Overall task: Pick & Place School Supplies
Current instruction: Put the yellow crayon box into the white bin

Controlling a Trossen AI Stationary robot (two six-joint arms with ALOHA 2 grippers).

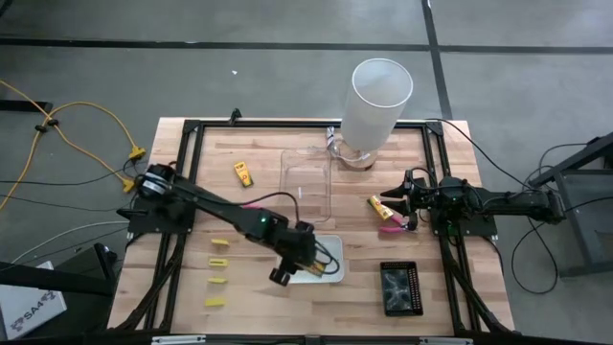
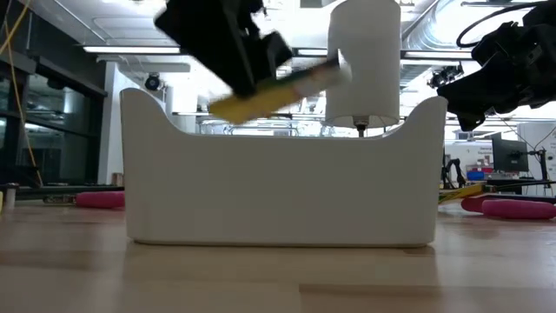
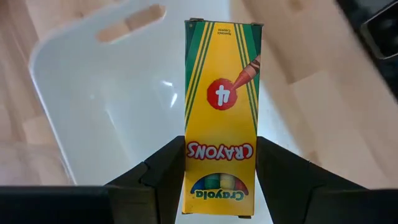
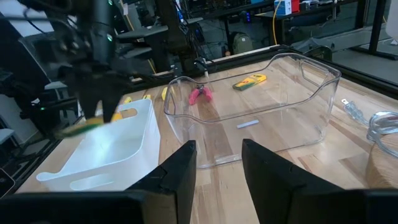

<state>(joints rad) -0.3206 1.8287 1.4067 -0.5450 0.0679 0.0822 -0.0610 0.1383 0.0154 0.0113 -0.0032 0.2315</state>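
Crayons (image 3: 221, 112) sit clamped in the left hand (image 3: 219, 177), held over the white tray (image 1: 330, 272). Right hand (image 4: 217, 165) waits open beside pink scissors (image 1: 390, 228) on the surface (image 1: 249, 206).

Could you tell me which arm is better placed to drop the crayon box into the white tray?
Left. Its gripper already holds the yellow-and-green crayon box directly above the white plastic tray; the right gripper waits empty beside the clear plastic bin.
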